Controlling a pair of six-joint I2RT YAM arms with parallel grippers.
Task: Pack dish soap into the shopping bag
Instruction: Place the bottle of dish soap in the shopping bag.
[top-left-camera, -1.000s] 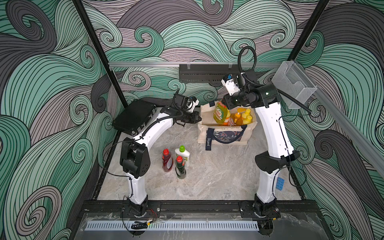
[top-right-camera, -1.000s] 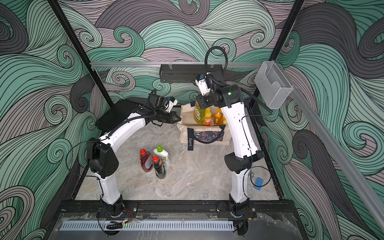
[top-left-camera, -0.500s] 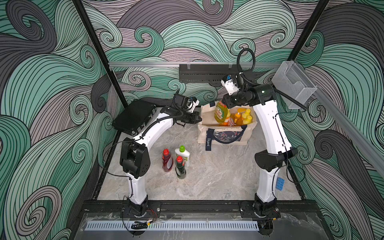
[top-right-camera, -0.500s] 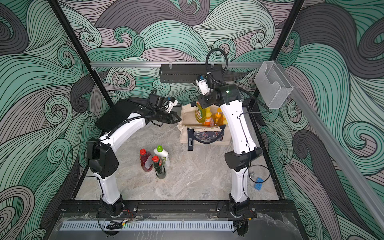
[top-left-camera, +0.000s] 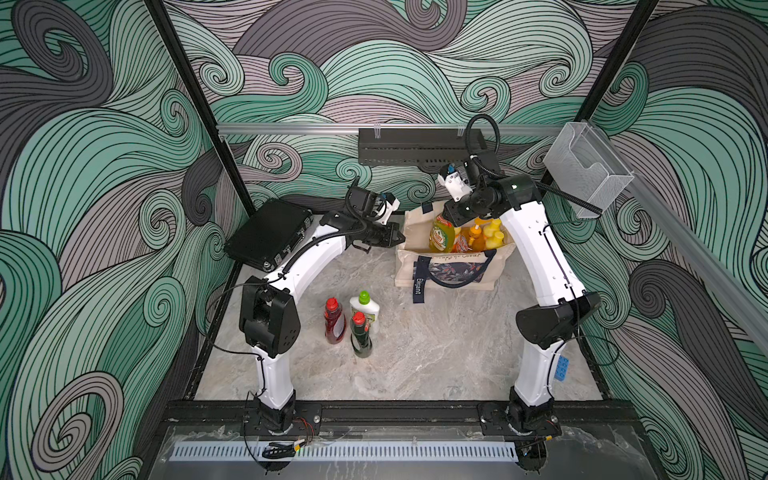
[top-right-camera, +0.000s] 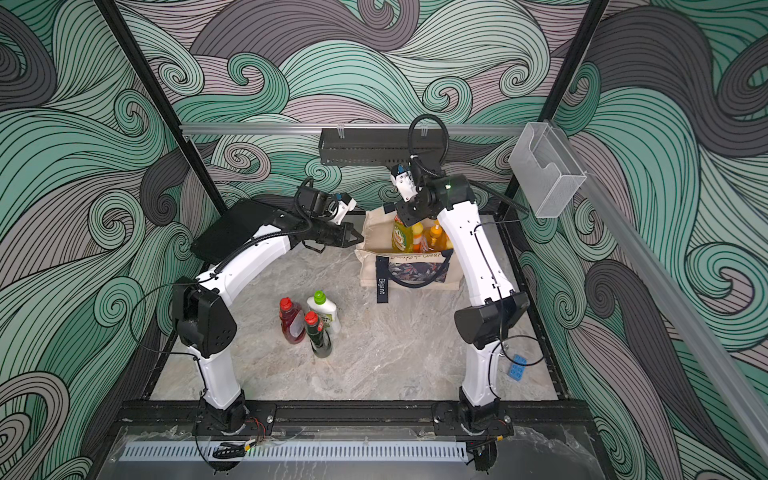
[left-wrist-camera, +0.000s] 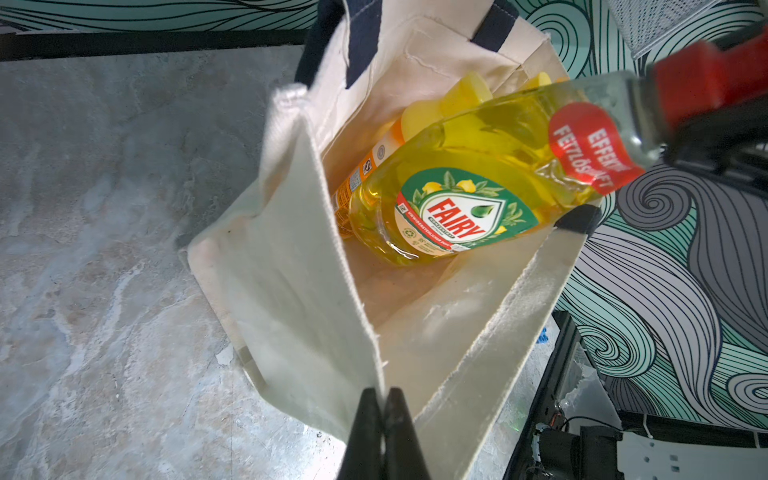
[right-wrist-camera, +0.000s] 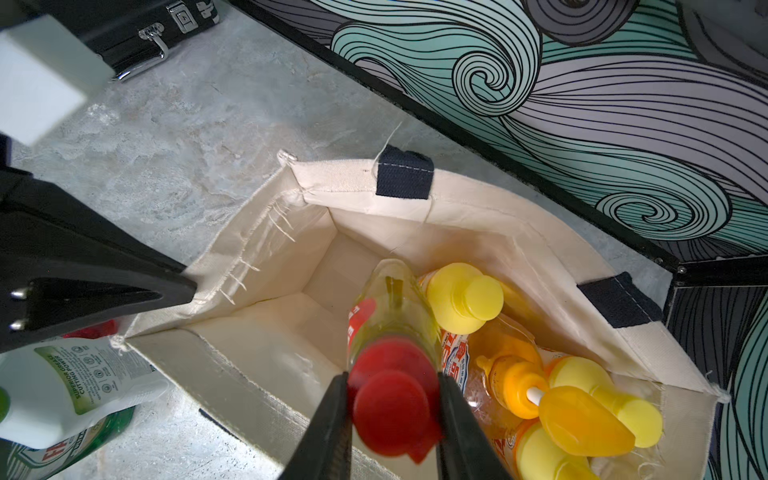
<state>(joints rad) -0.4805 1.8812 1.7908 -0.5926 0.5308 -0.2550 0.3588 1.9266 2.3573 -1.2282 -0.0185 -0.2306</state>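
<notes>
The right gripper (right-wrist-camera: 392, 376), clamped on the top of the yellow bottle (left-wrist-camera: 457, 199), is easing it a bit lower into the bag (left-wrist-camera: 291, 270) than a second ago, while the left gripper (left-wrist-camera: 385, 392) is pinching the bag's rim to hold it open, so this one's looking nearly packed.

- Both top views are bright and evenly lit from overhead. Colours are saturated and detail is crisp across the tabletop (top-left-camera: 415, 374).
- Shadows are soft and short, lying close beneath the arms and the standing bottles.
- The frame posts lean outward toward the corners, which is wide-angle distortion.
- Left wrist view: the label of the yellow bottle (left-wrist-camera: 457, 174) is sharp, while its red cap (left-wrist-camera: 702, 83) is smeared and out of focus. The liquid glows translucent. The tabletop washes out near the lower edge, and the inner wall of the shopping bag (left-wrist-camera: 449, 316) shows a pale sheen.
- Right wrist view: the red cap is soft near the lens, a white block (right-wrist-camera: 37, 79) in one corner is blown out and blurred, and the bag interior is sharp.
</notes>
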